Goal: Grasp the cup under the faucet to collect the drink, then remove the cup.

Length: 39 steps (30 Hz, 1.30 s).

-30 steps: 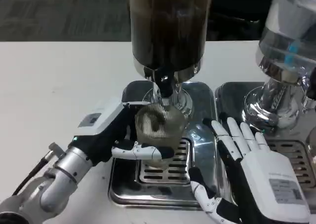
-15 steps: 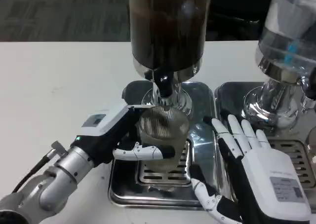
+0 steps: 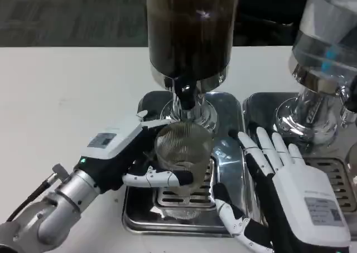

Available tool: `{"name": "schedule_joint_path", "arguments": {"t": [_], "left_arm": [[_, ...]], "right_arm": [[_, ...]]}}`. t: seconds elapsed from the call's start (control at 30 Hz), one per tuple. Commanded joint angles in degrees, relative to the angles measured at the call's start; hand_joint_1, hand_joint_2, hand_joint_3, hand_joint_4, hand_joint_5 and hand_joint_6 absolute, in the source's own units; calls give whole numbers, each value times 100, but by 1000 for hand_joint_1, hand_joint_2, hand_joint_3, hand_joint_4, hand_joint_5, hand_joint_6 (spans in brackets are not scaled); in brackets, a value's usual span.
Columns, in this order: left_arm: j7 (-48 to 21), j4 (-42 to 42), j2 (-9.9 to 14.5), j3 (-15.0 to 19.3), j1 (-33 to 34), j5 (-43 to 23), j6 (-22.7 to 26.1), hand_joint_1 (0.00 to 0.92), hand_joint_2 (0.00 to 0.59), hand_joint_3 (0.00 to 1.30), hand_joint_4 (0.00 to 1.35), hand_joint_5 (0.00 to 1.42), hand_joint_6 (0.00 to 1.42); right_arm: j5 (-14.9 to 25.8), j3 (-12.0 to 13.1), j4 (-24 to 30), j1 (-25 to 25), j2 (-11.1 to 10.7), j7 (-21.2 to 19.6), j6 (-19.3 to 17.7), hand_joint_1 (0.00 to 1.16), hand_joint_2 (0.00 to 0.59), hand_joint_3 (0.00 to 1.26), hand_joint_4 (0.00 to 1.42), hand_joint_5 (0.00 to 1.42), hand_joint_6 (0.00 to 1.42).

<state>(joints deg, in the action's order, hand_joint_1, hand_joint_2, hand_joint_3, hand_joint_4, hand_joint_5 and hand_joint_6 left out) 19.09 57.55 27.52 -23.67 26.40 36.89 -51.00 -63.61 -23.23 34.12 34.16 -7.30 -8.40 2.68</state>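
A clear ribbed cup (image 3: 183,152) stands upright over the grate of the steel drip tray (image 3: 139,208), just in front of and below the black faucet (image 3: 186,98) of the dark drink dispenser (image 3: 191,30). My left hand (image 3: 125,155) is loosening from the cup at its left side, thumb across its front and fingers opening behind it. My right hand (image 3: 290,191) hovers open to the right of the cup, fingers spread and apart from it, over the tray's right edge.
A second dispenser with a clear tank (image 3: 326,47) stands at the right on its own drip tray (image 3: 329,172). White table (image 3: 67,102) stretches to the left and behind.
My left hand has brought the cup from tilted to upright and drawn it slightly toward me and down, away from the faucet. My right hand has barely moved.
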Motion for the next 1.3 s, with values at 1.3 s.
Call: {"name": "schedule_joint_path", "arguments": {"t": [1.3], "left_arm": [[-7004,-3619,1292,3015,-725,-8323,2982,0,74,233,211,296,242]], "right_arm": [[248,342,-210,-286,-199,91,58,404,452,138,4,0,0]]}}
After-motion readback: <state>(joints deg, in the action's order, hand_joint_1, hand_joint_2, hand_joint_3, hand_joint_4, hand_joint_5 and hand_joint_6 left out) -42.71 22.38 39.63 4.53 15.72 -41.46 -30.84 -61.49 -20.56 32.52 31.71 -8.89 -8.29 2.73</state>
